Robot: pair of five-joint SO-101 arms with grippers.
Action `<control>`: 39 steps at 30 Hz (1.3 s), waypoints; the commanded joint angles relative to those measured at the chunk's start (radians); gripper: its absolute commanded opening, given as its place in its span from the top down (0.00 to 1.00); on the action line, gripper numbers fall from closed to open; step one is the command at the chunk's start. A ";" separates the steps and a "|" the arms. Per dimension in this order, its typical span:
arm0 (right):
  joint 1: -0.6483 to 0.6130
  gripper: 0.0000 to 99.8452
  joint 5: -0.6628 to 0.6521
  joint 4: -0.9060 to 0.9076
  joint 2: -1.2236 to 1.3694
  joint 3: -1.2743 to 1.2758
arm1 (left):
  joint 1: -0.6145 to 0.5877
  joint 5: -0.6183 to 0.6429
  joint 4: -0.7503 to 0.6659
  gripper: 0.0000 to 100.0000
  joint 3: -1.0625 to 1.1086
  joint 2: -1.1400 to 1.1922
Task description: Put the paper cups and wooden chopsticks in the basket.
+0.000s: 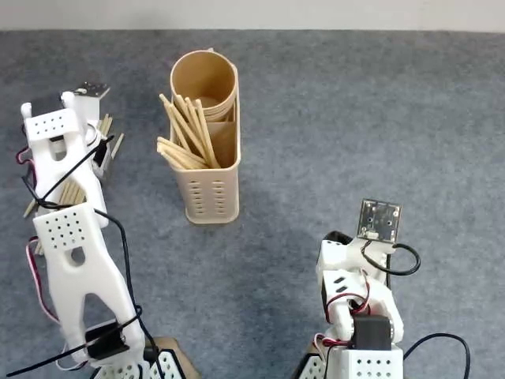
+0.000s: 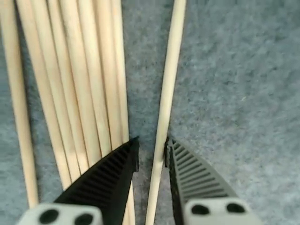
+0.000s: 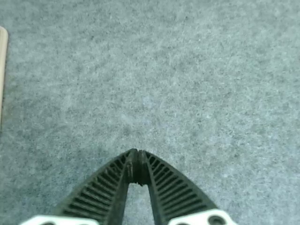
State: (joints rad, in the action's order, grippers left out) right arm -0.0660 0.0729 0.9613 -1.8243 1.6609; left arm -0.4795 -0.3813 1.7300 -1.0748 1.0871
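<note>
Precision matters: left gripper [image 2: 152, 146], jaws slightly parted astride one chopstick [image 2: 169, 70] well apart from the basket [image 1: 209, 197], should pinch it alone, missing the bundle [image 2: 79, 70]; right gripper [image 3: 138, 166] sits closed.

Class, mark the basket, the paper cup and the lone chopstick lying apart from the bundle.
basket [image 1: 207, 180], high view, perforated front wall.
paper cup [image 1: 202, 75], high view, inner wall.
lone chopstick [image 2: 169, 79], left wrist view, middle of shaft.
</note>
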 commanded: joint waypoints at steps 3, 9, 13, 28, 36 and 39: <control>0.010 1.00 -0.009 -0.002 -0.001 0.162 | -0.019 0.006 0.031 0.87 -0.113 -0.084; 0.010 1.00 -0.009 -0.002 -0.001 0.162 | -0.027 0.006 0.031 0.87 -0.114 -0.068; 0.010 1.00 -0.009 -0.002 -0.001 0.162 | -0.028 0.006 0.031 0.87 -0.114 -0.045; 0.010 1.00 -0.009 -0.002 -0.001 0.162 | -0.022 0.006 0.031 0.87 -0.119 -0.001; 0.010 1.00 -0.009 -0.002 -0.001 0.162 | -0.022 0.006 0.031 0.92 -0.113 -0.036; 0.010 1.00 -0.009 -0.002 -0.001 0.162 | -0.022 0.006 0.031 0.98 -0.117 -0.002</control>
State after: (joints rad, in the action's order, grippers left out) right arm -0.0660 0.0729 0.9613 -1.8243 1.6609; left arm -0.4994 -0.3798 1.7530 -1.1822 1.1009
